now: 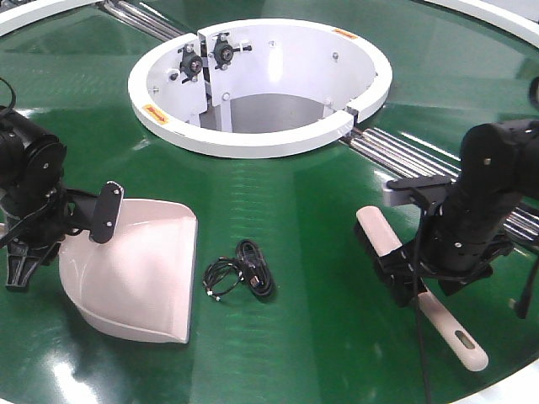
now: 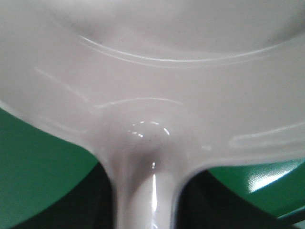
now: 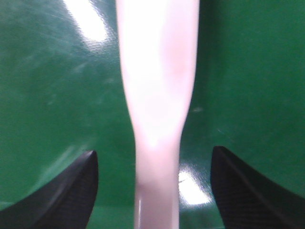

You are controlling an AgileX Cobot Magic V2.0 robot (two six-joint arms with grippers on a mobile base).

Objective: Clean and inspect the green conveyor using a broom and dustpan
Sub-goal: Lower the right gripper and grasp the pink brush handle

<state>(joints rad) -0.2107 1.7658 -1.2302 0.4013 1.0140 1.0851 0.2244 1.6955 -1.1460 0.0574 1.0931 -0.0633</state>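
Green conveyor (image 1: 278,210) is a glossy, slick-looking belt curving round the white hub (image 1: 253,139), with silver rollers (image 1: 404,156) showing at the seam; the dustpan (image 1: 139,278) lies flat on the belt at front left, mouth towards a small coil of black cable (image 1: 244,276) just beside it; the broom (image 1: 450,328) lies flat at front right, slotted handle end towards the near edge. Both are pale pink-beige moulded plastic, smooth and shiny; I'd judge them light, stiff, and a bit slippery on this belt, so either could skid if nudged. The pan has raised curved walls narrowing to a thin neck, and that neck looks the best place to grip; the broom tapers to a narrow waist, a good hold there behind the head. Right gripper (image 3: 152,191) straddles that waist, its dark textured fingertips (image 3: 62,191) spread well clear on either side, nothing clamped. Left gripper (image 1: 25,252) sits at the pan's handle end; the left wrist view shows only the neck running towards the lens between dark patches, so I cannot tell whether it grips or stands apart. The cable looks limp and likely to snag bristles.
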